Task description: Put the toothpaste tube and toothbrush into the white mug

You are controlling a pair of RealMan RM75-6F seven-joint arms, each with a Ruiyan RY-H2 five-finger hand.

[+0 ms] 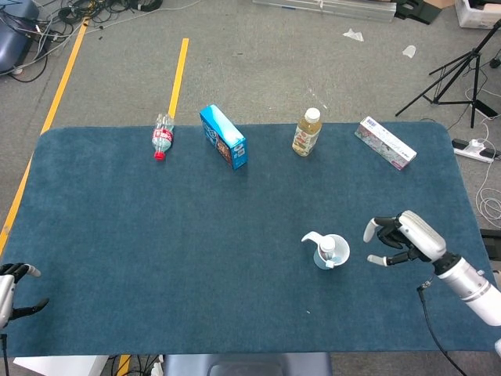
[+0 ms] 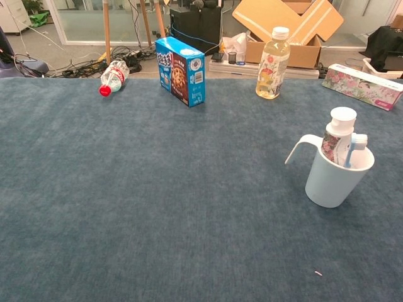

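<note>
We saw the white plastic mug (image 2: 332, 179) standing on the blue felt-covered table (image 2: 157, 207), holding the floral toothpaste tube (image 2: 335, 139) and pale-blue toothbrush (image 2: 352, 148) upright. Our right hand (image 1: 405, 238) hovered beside it, fingers spread, empty; our left hand (image 1: 12, 288) was also empty.

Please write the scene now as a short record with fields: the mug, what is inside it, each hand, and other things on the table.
mug: white mug upright on blue table
inside: toothpaste tube and toothbrush
right hand: right hand beside mug, apart, fingers spread, empty
left hand: left hand at table's left edge, empty
others: lying bottle, blue box, drink bottle, floral box
</note>
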